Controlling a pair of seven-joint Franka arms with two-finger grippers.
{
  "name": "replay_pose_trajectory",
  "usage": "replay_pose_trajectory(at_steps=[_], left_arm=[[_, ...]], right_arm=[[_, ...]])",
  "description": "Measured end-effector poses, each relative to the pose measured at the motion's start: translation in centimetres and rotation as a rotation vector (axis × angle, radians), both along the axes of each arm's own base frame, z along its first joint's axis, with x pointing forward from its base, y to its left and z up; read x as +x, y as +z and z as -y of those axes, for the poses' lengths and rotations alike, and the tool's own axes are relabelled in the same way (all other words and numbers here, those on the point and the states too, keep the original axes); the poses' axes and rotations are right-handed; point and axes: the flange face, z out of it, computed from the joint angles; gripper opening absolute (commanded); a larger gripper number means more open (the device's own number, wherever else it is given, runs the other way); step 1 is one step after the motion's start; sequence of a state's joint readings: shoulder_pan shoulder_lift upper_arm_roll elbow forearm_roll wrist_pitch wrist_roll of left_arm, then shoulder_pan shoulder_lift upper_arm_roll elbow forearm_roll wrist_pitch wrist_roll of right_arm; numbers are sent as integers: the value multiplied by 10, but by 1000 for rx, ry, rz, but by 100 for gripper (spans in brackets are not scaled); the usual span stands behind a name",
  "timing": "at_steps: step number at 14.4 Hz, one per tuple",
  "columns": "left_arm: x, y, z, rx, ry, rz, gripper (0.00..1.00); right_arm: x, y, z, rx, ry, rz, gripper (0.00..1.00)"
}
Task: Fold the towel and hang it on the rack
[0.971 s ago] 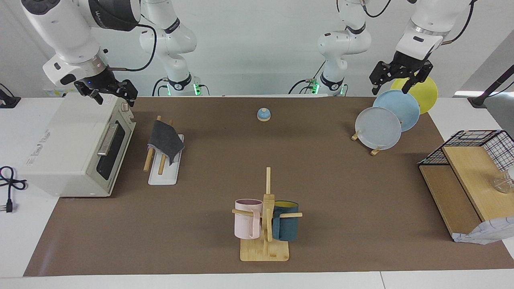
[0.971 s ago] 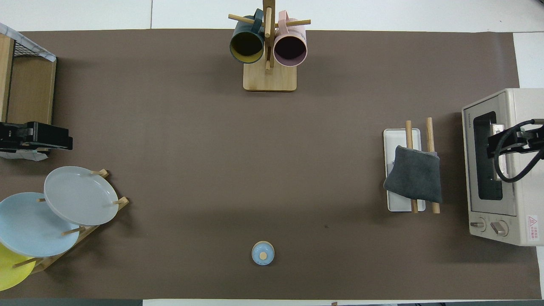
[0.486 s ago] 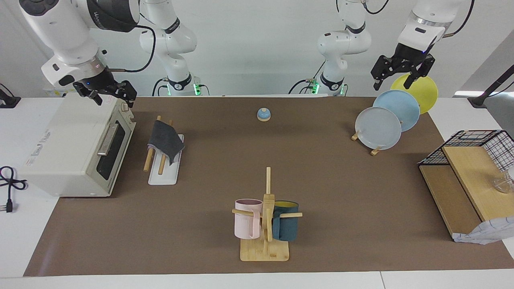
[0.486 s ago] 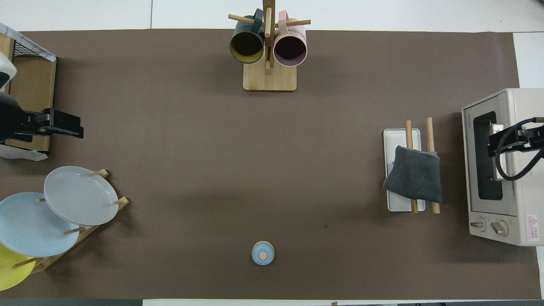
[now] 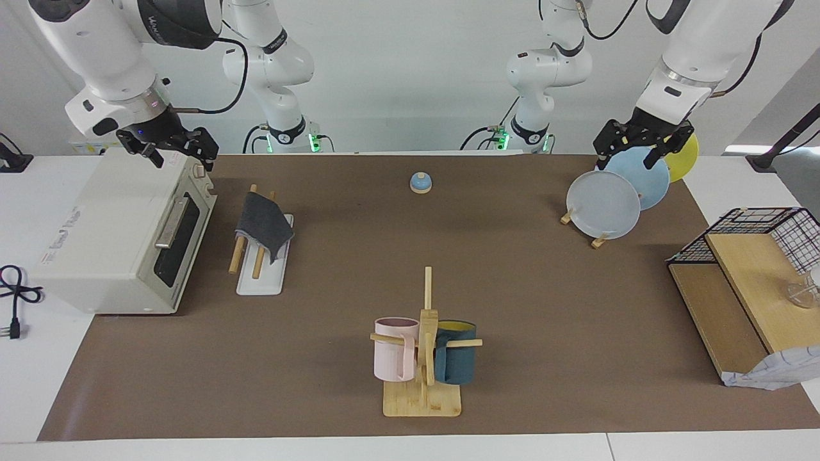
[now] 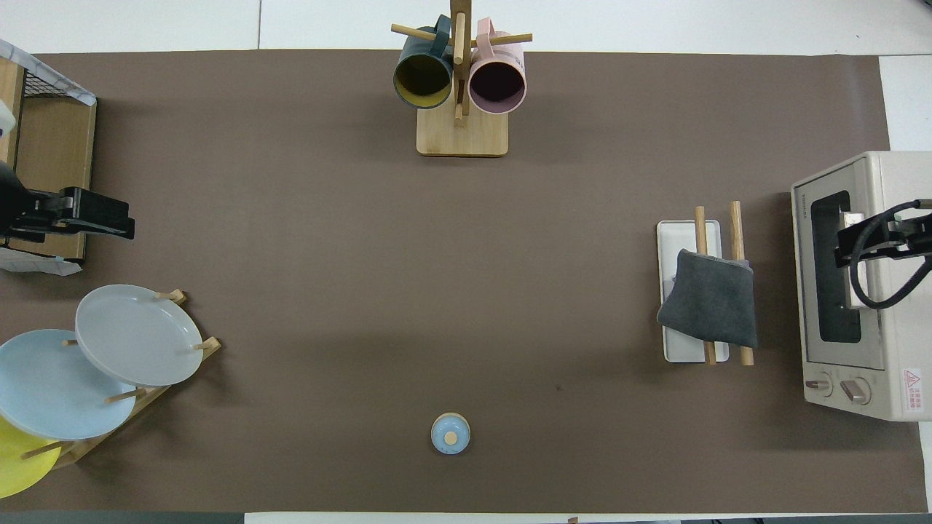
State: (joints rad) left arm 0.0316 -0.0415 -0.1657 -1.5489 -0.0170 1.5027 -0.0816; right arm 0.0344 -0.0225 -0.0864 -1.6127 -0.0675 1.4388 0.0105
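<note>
The towel [image 5: 262, 223] [image 6: 710, 300] shows its dark grey face and hangs folded over the two wooden rods of the rack [image 5: 259, 283] [image 6: 687, 234], which stands beside the toaster oven toward the right arm's end of the table. My right gripper [image 5: 182, 155] [image 6: 848, 251] hovers open and empty over the oven's top front edge, apart from the towel. My left gripper [image 5: 626, 160] [image 6: 102, 222] hangs open and empty near the plates at the left arm's end.
A cream toaster oven [image 5: 115, 237] stands next to the rack. A wooden stand holds several plates [image 5: 603, 203]. A bamboo mug tree [image 5: 424, 358] carries two mugs at the edge farthest from the robots. A small blue knob-topped dome [image 5: 420, 183] and a wooden shelf with a wire basket [image 5: 749, 282] are also here.
My left gripper has dropped lower near the plates as its arm swung. The right gripper has barely shifted above the oven. Towel and rack are unchanged.
</note>
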Motion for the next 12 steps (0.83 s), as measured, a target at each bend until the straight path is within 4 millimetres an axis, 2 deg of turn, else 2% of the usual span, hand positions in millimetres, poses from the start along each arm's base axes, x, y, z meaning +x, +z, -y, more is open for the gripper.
replay_pose_trajectory(at_steps=[2,12], left_arm=[[-4,6,-1,1,1,6,100],[-4,6,-2,1,1,5,100]], right_arm=[[0,0,0,2,0,1,100],[4,2,0,1,1,30,100]])
